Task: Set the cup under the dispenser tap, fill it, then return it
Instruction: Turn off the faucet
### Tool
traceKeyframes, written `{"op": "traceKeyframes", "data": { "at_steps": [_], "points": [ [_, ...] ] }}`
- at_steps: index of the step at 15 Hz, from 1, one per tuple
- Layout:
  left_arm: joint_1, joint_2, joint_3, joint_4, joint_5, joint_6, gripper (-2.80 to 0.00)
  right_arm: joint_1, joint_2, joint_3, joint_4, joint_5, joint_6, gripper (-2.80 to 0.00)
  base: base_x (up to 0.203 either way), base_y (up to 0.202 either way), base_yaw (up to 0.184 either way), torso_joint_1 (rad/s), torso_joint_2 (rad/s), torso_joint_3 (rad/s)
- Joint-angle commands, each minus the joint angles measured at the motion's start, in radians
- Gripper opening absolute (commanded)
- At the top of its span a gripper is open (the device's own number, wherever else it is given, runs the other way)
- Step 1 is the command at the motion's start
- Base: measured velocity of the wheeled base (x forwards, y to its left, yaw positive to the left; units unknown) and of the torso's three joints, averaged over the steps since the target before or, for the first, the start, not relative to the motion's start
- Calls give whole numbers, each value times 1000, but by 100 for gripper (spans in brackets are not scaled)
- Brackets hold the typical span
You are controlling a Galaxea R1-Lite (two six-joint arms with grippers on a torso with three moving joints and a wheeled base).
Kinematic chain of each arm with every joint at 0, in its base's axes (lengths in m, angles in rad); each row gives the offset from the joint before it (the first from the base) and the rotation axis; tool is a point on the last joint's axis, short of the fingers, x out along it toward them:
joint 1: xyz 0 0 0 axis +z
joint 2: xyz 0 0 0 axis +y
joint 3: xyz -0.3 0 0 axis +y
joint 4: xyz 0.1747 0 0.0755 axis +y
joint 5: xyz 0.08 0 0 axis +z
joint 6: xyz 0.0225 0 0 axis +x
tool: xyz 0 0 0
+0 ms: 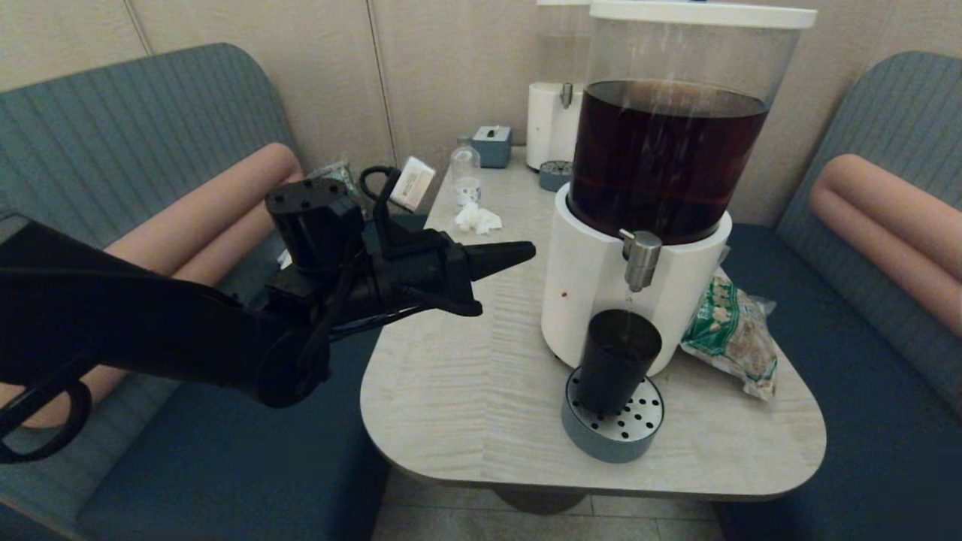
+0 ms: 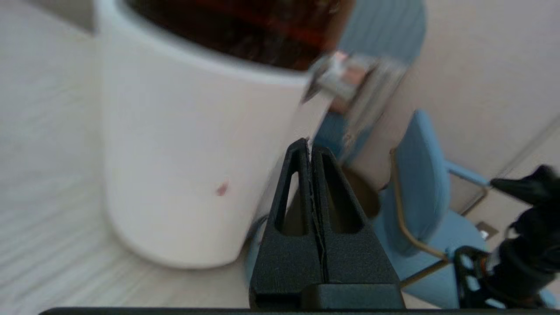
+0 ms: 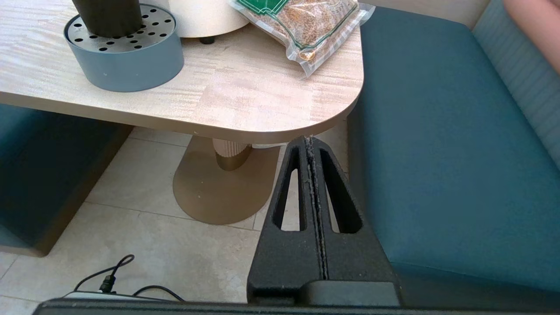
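The cup stood upright on a round perforated drip tray at the front of the table, directly beneath the dispenser tap, with a clear gap between its rim and the spout. The tap jutted from the white base of the dispenser, whose clear tank held dark brown drink. The tray sat against the foot of that base.

The left hand hovered above the table, to the left of the dispenser and at about the height of the tap, its tip pointing toward the white base. Its fingers were pressed together with nothing between them. The cup lay lower and to the right of it, well apart, untouched.

The right hand hung below and off the near right corner of the table, over the floor beside the blue bench seat, its fingers likewise closed flat on each other and empty. From its wrist view the cup on the tray stood up on the table, away from it.

A green-printed snack bag lay on the table just right of the dispenser. Farther back stood a second white dispenser, a small clear bottle and a crumpled tissue.
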Motion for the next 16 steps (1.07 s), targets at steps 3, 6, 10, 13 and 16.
{"op": "traceKeyframes", "data": {
  "at_steps": [3,6,10,13,16],
  "points": [
    [-45,-37,-32,40,7,-7,-280,-1,1,0,-1,1,0,-280,0,0,0,0,0,0],
    [-82,-27,-75,77,27,-8,-280,0,1,0,-1,1,0,-280,0,0,0,0,0,0],
    [-106,24,-132,82,37,-8,-280,0,1,0,0,1,-1,-280,0,0,0,0,0,0],
    [-115,57,-172,82,43,-8,-280,0,1,0,0,1,0,-280,0,0,0,0,0,0],
    [-123,85,-206,84,44,-8,-280,0,1,0,0,1,0,-280,0,0,0,0,0,0]
  ]
}}
